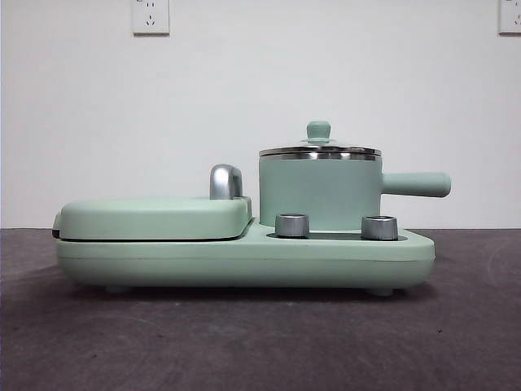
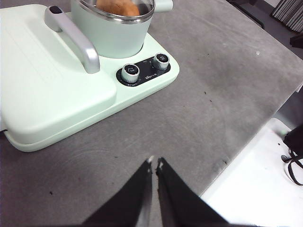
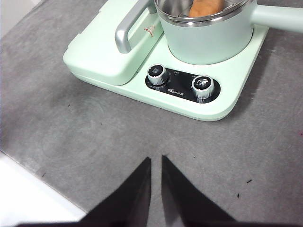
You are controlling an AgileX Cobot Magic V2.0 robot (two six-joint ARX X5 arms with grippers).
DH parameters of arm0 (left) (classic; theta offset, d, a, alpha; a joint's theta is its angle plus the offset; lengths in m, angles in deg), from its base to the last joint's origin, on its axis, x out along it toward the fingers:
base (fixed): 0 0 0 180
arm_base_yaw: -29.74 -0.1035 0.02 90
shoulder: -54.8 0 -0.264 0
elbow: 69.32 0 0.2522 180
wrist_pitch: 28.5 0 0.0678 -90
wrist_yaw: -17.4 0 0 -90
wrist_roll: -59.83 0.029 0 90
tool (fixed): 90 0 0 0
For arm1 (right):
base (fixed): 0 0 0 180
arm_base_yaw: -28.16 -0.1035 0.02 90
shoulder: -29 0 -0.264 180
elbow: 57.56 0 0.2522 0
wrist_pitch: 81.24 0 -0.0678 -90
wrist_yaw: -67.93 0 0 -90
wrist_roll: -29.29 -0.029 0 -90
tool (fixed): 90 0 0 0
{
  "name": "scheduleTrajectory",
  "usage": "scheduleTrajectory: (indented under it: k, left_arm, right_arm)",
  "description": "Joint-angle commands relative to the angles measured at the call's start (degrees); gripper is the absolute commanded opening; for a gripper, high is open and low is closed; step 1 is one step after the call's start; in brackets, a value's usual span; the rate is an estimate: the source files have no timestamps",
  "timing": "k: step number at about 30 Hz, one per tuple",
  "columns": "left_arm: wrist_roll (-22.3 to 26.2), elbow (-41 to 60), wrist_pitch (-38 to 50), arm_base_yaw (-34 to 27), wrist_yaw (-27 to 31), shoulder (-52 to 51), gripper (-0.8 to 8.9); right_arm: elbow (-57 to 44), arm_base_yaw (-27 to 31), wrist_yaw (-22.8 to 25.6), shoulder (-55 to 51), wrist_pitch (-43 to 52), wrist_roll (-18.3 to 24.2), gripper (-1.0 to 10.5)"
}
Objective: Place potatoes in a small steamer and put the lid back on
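Observation:
The small steamer stands on the right half of a mint-green cooker base, its straight handle pointing right. The lid sits on its steel rim, green knob on top. An orange-brown potato shows inside the pot in the left wrist view, and the same potato in the steamer in the right wrist view. My left gripper hangs shut over bare grey table, away from the cooker. My right gripper is also shut and holds nothing, in front of the cooker's knobs.
A flat green griddle with a steel handle fills the base's left half. Two steel knobs sit at the front of the base. The table edge runs close to my left gripper.

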Motion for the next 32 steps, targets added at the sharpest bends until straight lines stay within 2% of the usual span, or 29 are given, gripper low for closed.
scheduleTrajectory:
  k: [1, 4, 9, 16, 21, 25, 29, 32]
  left_arm:
    - [-0.33, -0.44, 0.72, 0.37, -0.09, 0.07, 0.19]
    - [-0.33, -0.13, 1.29, 0.2, -0.07, -0.24, 0.19]
    - [-0.31, 4.11, 5.07, -4.63, -0.17, -4.81, 0.19]
    - [-0.92, 24.04, 26.12, -17.07, -0.15, -16.24, 0.19]
    - [-0.09, 38.77, 39.01, -22.43, 0.28, -24.06, 0.19]
    - [1.75, 45.57, 41.05, -25.11, 3.15, -28.59, 0.19]
    - [-1.14, 49.46, 41.2, -26.62, 11.43, -29.29, 0.19]
    - [-1.44, 50.53, 41.35, -27.32, 14.8, -29.29, 0.2]
  right_arm:
    - [0.48, -0.39, 0.22, 0.22, 1.42, 0.66, 0.3]
    - [0.48, -0.39, 0.24, 0.22, 1.44, 0.66, 0.3]
    - [0.48, -0.39, 0.22, 0.2, 1.6, 0.66, 0.3]
    - [0.48, -0.39, 0.22, 0.2, 1.73, 0.66, 0.3]
    - [0.48, -0.39, 0.24, 0.2, 1.75, 0.66, 0.3]
    - [0.48, -0.39, 0.24, 0.2, 1.73, 0.66, 0.3]
    - [0.48, -0.39, 0.24, 0.2, 1.73, 0.66, 0.3]
    - [0.48, -0.39, 0.24, 0.2, 1.75, 0.66, 0.3]
